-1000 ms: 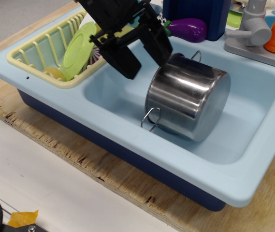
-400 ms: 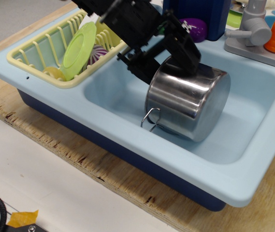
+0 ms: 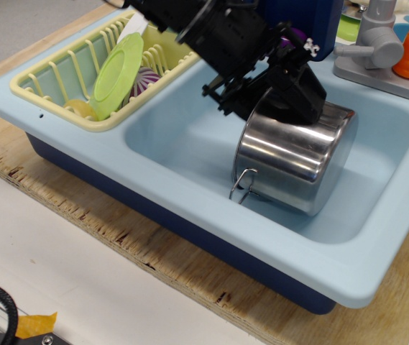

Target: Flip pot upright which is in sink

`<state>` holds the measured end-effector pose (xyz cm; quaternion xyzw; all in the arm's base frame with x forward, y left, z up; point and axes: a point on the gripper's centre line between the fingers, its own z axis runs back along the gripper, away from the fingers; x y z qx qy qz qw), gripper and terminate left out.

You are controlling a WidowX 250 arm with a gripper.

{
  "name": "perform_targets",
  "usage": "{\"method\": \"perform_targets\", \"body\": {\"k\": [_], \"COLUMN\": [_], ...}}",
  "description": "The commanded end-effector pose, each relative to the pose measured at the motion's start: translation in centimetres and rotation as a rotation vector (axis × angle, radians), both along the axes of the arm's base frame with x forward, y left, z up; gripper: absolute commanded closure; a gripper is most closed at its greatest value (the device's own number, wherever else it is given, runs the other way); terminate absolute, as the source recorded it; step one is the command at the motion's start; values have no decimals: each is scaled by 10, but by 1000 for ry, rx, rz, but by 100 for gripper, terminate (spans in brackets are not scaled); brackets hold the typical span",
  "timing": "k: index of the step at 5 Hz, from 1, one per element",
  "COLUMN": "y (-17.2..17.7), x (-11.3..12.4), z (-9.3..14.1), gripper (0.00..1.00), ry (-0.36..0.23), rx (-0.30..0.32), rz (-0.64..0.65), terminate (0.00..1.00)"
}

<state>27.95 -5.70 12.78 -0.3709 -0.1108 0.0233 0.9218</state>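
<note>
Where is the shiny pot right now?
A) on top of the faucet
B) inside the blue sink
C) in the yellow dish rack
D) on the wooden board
B: the pot sits down in the sink basin, tipped over, with the black pincer pressing on its upper side.

no readable text, labels, brands or numbers anywhere

The pot (image 3: 297, 162) lies tilted in the sink (image 3: 190, 208), claw (image 3: 279, 90) on top.
</note>
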Motion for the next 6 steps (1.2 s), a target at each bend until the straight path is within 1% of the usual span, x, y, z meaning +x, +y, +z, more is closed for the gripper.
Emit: {"method": "perform_targets", "body": {"k": [1,2,3,4,5,6], "y": [-6,-10,-12,-12,-17,-17], "x": [6,11,12,10,6,6], "z": [3,9,16,18,9,9], "gripper": [100,100,100,100,0,0], "ry": [-32,-36,-50,-41,-12,-12], "rx": [213,355,494,529,490,490], "rz": [-125,-219,-258,-253,-249,-249], "terminate": [0,0,0,0,0,0]}}
